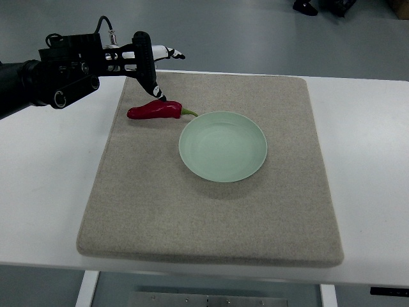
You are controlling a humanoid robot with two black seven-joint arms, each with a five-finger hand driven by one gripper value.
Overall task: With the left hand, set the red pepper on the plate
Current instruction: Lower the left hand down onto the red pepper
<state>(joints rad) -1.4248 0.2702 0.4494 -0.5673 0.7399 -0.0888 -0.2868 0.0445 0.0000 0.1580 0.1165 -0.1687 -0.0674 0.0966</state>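
- The left hand (144, 61) reaches in from the picture's left edge on a black arm (38, 80), held above the far left part of the grey mat (211, 211).
- The arm lies nearly level, with a black cable (105, 25) looping up from the wrist.
- Its fingers (153, 86) are spread and hold nothing: one long finger slants down toward the mat, another (172, 54) points away to the right at wrist height.
- The tip of the downward finger sits right at the top edge of the red pepper (153, 111); whether it touches the skin cannot be told.
- The red pepper lies on its side on the mat, just below that fingertip, its green stem (189, 113) pointing right, away from the arm.
- The pale green plate (223, 146) rests on the mat below and to the right of the fingers; the stem tip comes close to the plate's rim, and the pepper is outside it.
- The mat lies on a white table (370, 160).
- No brand, label or writing can be read on the arm, hand, plate or mat.
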